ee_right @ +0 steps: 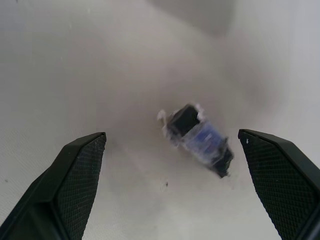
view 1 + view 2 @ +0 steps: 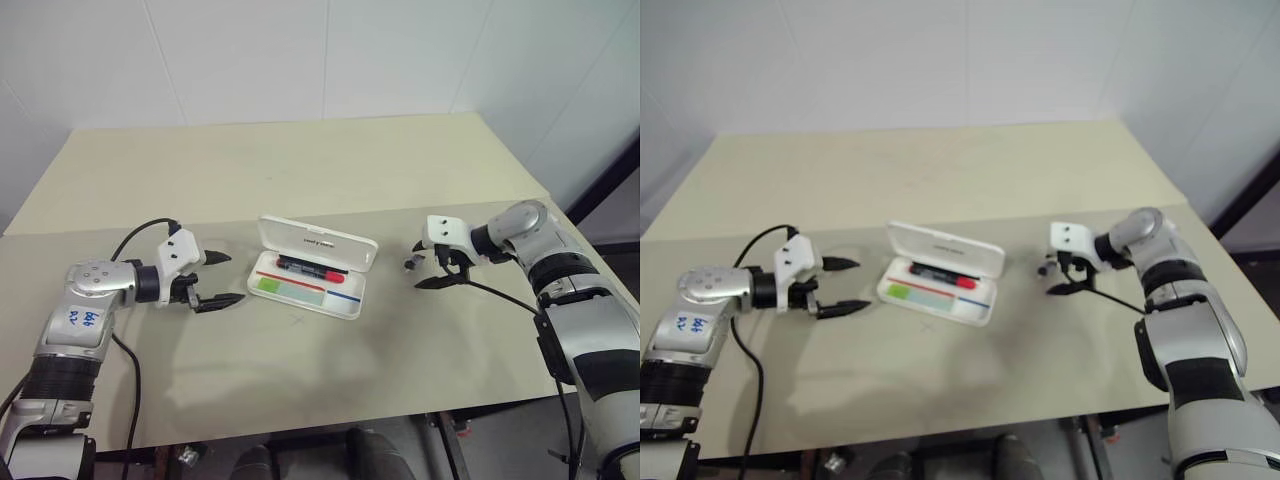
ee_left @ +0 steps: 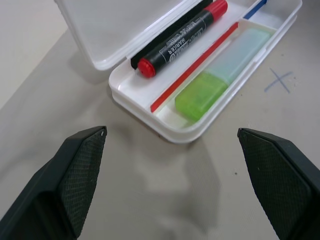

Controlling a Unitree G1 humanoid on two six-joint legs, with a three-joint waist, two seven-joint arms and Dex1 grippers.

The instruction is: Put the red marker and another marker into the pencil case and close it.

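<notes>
The white pencil case [image 2: 346, 309] lies open at the table's middle, its lid [image 2: 322, 243] raised at the far side. Inside it the red marker [image 3: 182, 36], black-barrelled with red ends, lies along the lid side. The lime-green highlighter [image 3: 202, 94] lies in the nearer compartment, on the near side of the red stripe. My left gripper [image 2: 233, 278] stands open just left of the case, pointing at its short end and touching nothing. My right gripper [image 2: 417, 266] hangs open to the right of the case, tilted down over a small dark object [image 1: 197, 140].
The small dark and bluish object [image 2: 409, 264] lies on the beige table [image 2: 300, 170] between the case and my right gripper. A pen-drawn cross [image 3: 278, 80] marks the tabletop near the case. White walls rise behind the table.
</notes>
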